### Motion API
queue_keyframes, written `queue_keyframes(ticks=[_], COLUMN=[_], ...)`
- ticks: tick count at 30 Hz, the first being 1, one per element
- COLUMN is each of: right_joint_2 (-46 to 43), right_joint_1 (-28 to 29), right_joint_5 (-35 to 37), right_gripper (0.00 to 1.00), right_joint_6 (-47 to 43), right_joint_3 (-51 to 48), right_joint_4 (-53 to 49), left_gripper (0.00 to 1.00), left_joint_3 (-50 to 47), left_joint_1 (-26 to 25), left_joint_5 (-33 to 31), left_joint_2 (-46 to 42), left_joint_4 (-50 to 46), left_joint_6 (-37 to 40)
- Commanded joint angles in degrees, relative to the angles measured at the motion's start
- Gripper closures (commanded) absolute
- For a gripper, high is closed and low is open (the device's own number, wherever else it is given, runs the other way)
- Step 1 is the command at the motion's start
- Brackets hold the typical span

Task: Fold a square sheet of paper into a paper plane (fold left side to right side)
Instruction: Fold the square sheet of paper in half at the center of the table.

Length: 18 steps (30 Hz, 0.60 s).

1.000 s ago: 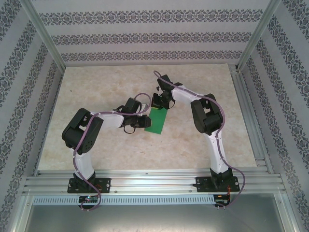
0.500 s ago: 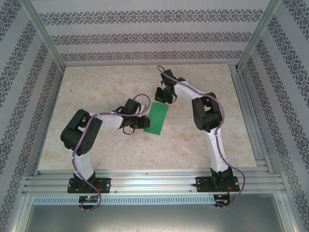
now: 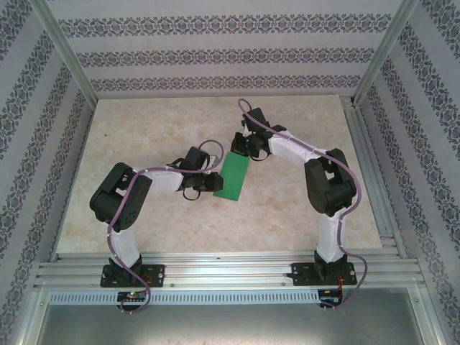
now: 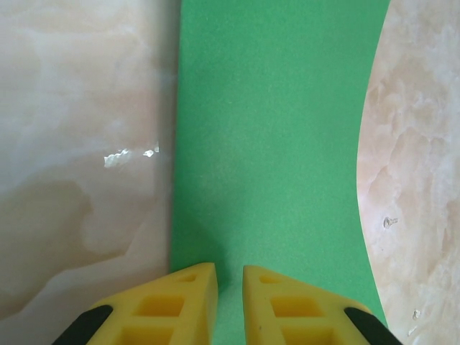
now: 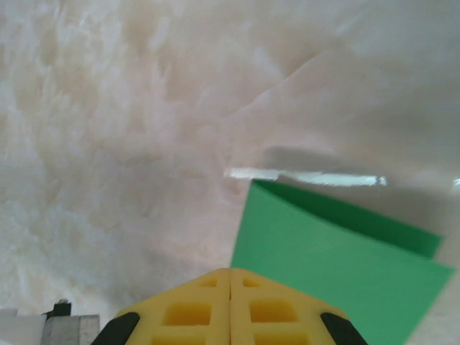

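Now the folded paper (image 3: pixel 234 177) lies on the desk (image 3: pixel 144 129). The left claw (image 4: pixel 230 287), barely open and gripping nothing, seems to pin its edge flat. The right claw (image 5: pixel 230 287) hovers closed and empty by a corner.

Matte, fine-grained green square sheet of paper (image 4: pixel 273 144), surface (image 4: pixel 79 108) marble-look, smooth, glossy, left claw (image 4: pixel 228 277) yellow matte plastic

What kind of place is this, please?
Probably a lab robot test cell: an aluminium frame encloses a marble-patterned table, with patterned wall panels around it.
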Motion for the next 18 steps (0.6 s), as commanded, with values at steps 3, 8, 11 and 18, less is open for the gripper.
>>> queue_keyframes(ticks=[3,8,11,18], right_joint_2=[3.6,7.4,8.6,11.1], right_joint_1=[3.1,4.9,5.2,5.2], right_joint_5=[-3.6,-5.1,-5.2,-5.2], right_gripper=[0.94,0.94,0.94,0.94], right_joint_6=[7.1,7.7,8.5,9.3], right_joint_3=[-4.5,-2.6,-2.9,-2.0], right_joint_4=[10.2,10.1,10.5,12.1], left_gripper=[0.80,0.80,0.80,0.81], left_joint_3=[-2.2,-2.2,-2.3,-2.4], left_joint_1=[-0.8,-0.8,-0.8,-0.9], left_joint_5=[-2.6,-2.5,-2.4,-2.4], left_joint_2=[2.2,2.5,2.5,2.8], left_joint_4=[-12.1,-12.1,-11.7,-11.7], left_joint_6=[1.0,1.1,1.0,1.0])
